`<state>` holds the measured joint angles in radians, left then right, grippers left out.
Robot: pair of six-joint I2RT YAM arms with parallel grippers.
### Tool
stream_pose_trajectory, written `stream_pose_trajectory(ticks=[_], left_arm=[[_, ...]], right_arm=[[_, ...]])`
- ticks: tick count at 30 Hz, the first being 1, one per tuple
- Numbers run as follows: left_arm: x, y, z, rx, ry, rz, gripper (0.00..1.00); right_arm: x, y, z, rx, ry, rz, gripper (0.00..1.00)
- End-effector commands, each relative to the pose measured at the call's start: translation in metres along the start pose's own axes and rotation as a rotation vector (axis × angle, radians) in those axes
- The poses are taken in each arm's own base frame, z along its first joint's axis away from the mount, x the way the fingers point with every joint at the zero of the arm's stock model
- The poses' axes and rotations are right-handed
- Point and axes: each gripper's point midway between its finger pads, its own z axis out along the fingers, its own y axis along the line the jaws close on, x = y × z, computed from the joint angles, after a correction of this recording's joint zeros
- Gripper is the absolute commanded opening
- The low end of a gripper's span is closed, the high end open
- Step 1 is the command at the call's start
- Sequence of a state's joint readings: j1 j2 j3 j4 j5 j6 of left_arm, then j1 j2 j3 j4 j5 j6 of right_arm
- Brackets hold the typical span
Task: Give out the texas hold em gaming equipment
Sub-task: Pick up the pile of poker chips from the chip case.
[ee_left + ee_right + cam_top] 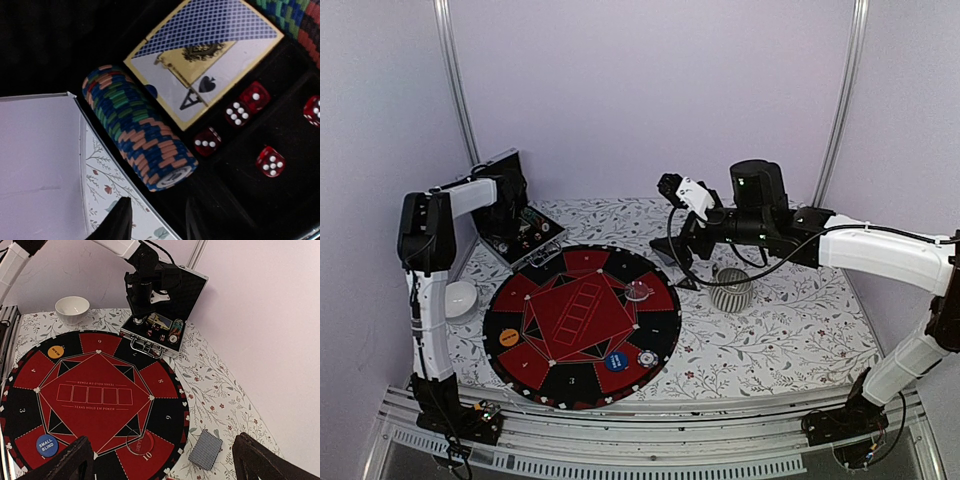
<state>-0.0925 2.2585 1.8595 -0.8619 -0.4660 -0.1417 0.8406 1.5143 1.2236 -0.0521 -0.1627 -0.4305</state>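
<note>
Hovering over the case (pixel 240 200), the left gripper (pixel 157 212) is half-open and empty, the chip roll (pixel 142 135) lying just beyond its fingers. Chip pickup looks underway; next it must straddle the roll's end and pinch. Right gripper (pixel 160 460) wide open, empty.

A: How many red dice (pixel 237 114) are lying in the case (pixel 192 287)?
B: Five, and two rolls of chips (pixel 140 135).
A: And discs sitting on the mat (pixel 95 365)?
B: Four: one orange disc (pixel 55 351), one blue disc (pixel 47 445), one clear disc (pixel 140 442), one white-and-black disc. One bowl (pixel 72 309) and one cup (pixel 730 289) are standing on the bench (pixel 800 330).
</note>
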Motion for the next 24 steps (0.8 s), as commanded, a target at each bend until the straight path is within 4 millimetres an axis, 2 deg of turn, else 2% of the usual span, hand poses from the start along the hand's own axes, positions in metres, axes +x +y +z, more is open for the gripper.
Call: stream_pose_trajectory(ticks=[1, 9, 16, 21, 24], left_arm=[[-0.012, 0.026, -0.003, -0.077, -0.004, 0.026, 0.4], [-0.007, 0.019, 0.021, -0.059, 0.02, 0.072, 0.43], [-0.009, 0.004, 0.024, 0.032, 0.003, 0.075, 0.44], [-0.005, -0.005, 0.035, 0.058, 0.01, 0.104, 0.43], [-0.004, -0.003, 0.04, 0.034, 0.013, 0.11, 0.44]], right_arm=[[-0.02, -0.004, -0.01, 0.021, -0.07, -0.018, 0.99], [-0.02, -0.002, -0.007, 0.006, -0.073, -0.026, 0.99], [-0.021, -0.002, -0.007, 0.007, -0.075, -0.04, 0.99], [-0.022, -0.002, -0.007, 0.002, -0.079, -0.04, 0.99], [-0.021, -0.001, -0.008, 0.005, -0.077, -0.043, 0.99]])
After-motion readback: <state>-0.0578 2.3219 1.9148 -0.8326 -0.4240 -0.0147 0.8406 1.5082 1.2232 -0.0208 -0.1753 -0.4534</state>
